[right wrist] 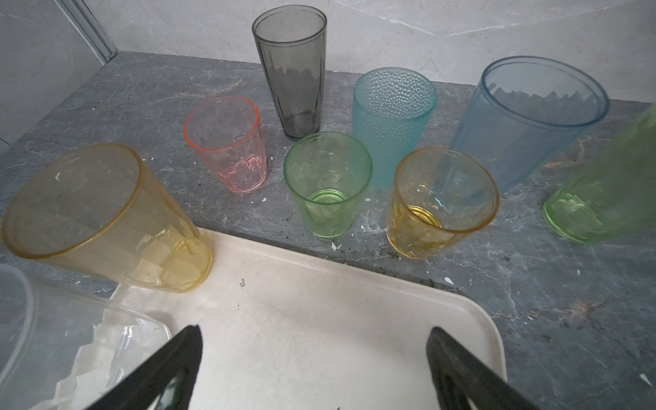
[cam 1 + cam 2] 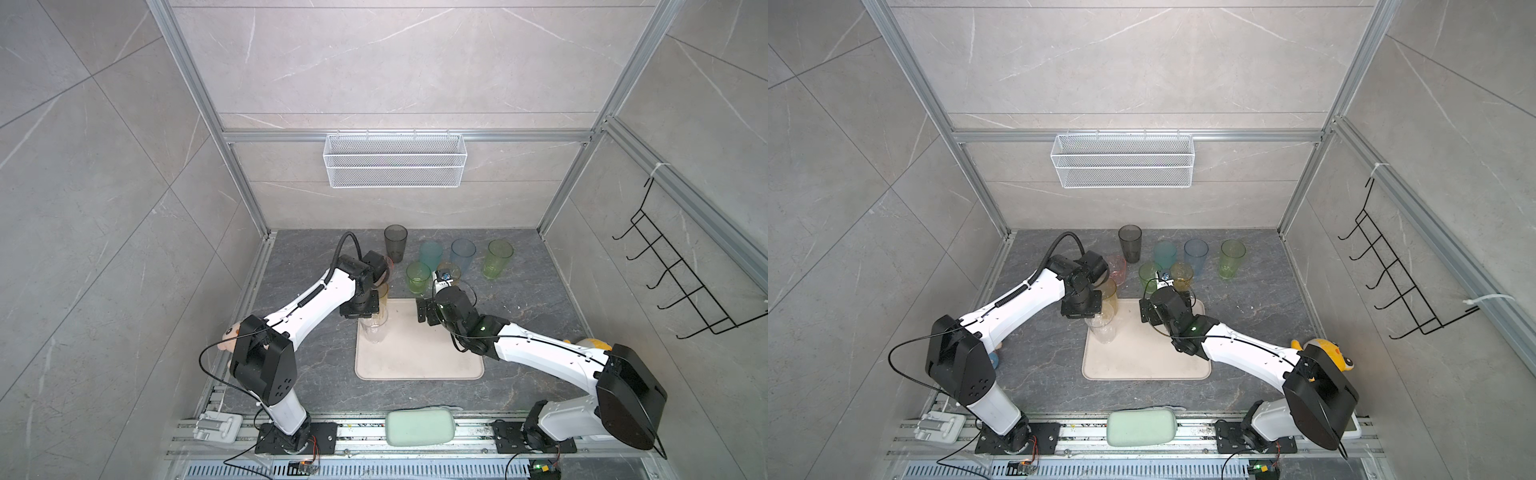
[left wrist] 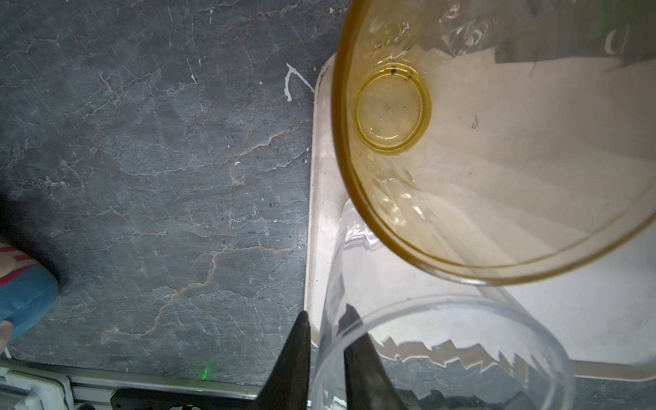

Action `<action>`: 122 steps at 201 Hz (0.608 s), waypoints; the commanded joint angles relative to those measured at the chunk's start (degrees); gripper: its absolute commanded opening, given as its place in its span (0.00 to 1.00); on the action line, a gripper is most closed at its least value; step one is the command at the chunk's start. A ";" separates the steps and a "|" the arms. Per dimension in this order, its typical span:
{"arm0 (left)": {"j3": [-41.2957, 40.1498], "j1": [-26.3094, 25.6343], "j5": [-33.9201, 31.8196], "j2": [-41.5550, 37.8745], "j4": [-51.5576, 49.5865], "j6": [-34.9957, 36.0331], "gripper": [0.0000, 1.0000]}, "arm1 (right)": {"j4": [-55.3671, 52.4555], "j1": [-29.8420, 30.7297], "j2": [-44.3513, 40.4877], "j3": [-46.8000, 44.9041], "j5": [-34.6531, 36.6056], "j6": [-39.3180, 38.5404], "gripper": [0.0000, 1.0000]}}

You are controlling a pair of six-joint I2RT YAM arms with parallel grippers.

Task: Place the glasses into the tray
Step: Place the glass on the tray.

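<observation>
Two of the glasses stand in the tray (image 2: 419, 353): the clear tumbler (image 2: 374, 330) by its left edge and the tall amber tumbler (image 2: 383, 297) on its far left corner, just beside each other. The left wrist view alone shows the amber base inside the rim.

There too we see the left gripper (image 3: 326, 355) with its jaws narrowly parted astride the clear tumbler's wall, one finger outside and one showing through the glass; neither seems to press it.

The right gripper (image 1: 316, 369) gapes wide above the tray, holding nothing. In both top views the wrist hides the fingers of the left one.

The other seven stand on the stone counter (image 1: 532, 284) beyond the tray's far edge: grey tumbler (image 1: 289, 71); pink tumbler (image 1: 227, 145); short green tumbler (image 1: 328, 184); teal tumbler (image 1: 392, 124); short amber tumbler (image 1: 440, 202); pale blue tumbler (image 1: 529, 120); tall green tumbler (image 1: 603, 191). The left arm nearly covers the pink one in a top view (image 2: 389, 262).

A wire basket (image 2: 395, 160) hangs on the back wall.
</observation>
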 commanded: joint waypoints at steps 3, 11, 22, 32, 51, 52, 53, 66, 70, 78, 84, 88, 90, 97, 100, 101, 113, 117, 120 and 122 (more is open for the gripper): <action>1.57 -0.20 0.21 -0.34 -0.98 -0.62 0.24 | -0.75 -0.12 0.22 2.07 0.46 -0.50 0.99; 1.80 -0.20 0.12 -0.51 -1.24 -0.52 0.25 | -0.71 -0.12 0.31 2.16 0.47 -0.50 1.00; 2.17 -0.20 -0.18 -0.69 -1.72 -0.48 0.27 | -0.74 -0.13 0.22 2.10 0.39 -0.57 1.00; 2.52 -0.28 -0.47 -0.95 -2.03 -0.33 0.28 | -0.69 -0.18 0.09 2.18 -0.09 -0.83 1.00; 3.36 -0.20 -1.18 -1.54 -2.69 0.23 0.32 | -0.14 -0.10 -0.63 1.83 -1.02 -1.41 1.00; 3.36 -0.20 -1.28 -1.58 -2.72 0.26 0.33 | -0.12 -0.06 -0.69 1.77 -1.11 -1.44 1.00; 3.44 -0.20 -1.33 -1.64 -2.73 0.31 0.33 | 0.06 -0.08 -0.84 1.67 -1.29 -1.55 0.99; 4.05 -0.21 -2.43 -2.29 -3.25 0.46 0.38 | 1.18 0.13 -1.83 0.92 -2.18 -2.12 1.00; 4.15 -0.20 -2.72 -2.58 -3.42 0.45 0.39 | 1.62 0.18 -2.24 0.57 -2.38 -2.32 0.99; 4.62 -0.26 -3.35 -3.05 -3.70 0.54 0.41 | 2.28 0.32 -2.78 0.16 -2.52 -2.59 0.99; 4.95 -0.20 -3.75 -3.53 -3.86 0.54 0.43 | 2.49 0.36 -3.08 -0.10 -2.37 -2.76 0.99; 5.13 -0.20 -4.03 -3.90 -3.89 0.57 0.45 | 2.55 0.36 -3.26 -0.26 -2.20 -2.78 0.99; 5.16 -0.20 -4.07 -4.07 -3.98 0.60 0.45 | 2.59 0.39 -3.28 -0.28 -2.14 -2.79 0.99; 5.40 -0.20 -4.71 -4.60 -3.98 0.56 0.48 | 2.65 0.40 -3.51 -0.40 -1.72 -2.79 0.99; 5.60 -0.21 -4.97 -4.93 -3.98 0.56 0.49 | 2.64 0.39 -3.64 -0.46 -1.54 -2.85 0.99; 5.66 -0.20 -5.06 -5.03 -3.98 0.59 0.49 | 2.63 0.35 -3.65 -0.47 -1.50 -2.86 0.99; 6.23 -0.24 -5.59 -5.90 -4.00 1.15 0.52 | 2.72 0.43 -4.06 -0.76 -0.71 -2.87 0.99; 6.47 -0.27 -5.59 -6.21 -3.93 1.48 0.53 | 2.78 0.43 -4.25 -0.81 -0.50 -2.87 0.99; 6.65 -0.23 -5.59 -6.38 -3.90 1.76 0.54 | 2.80 0.46 -4.33 -0.87 -0.36 -2.87 0.99; 6.79 -0.20 -5.59 -6.47 -3.93 1.99 0.55 | 2.85 0.42 -4.41 -0.95 -0.16 -2.87 0.99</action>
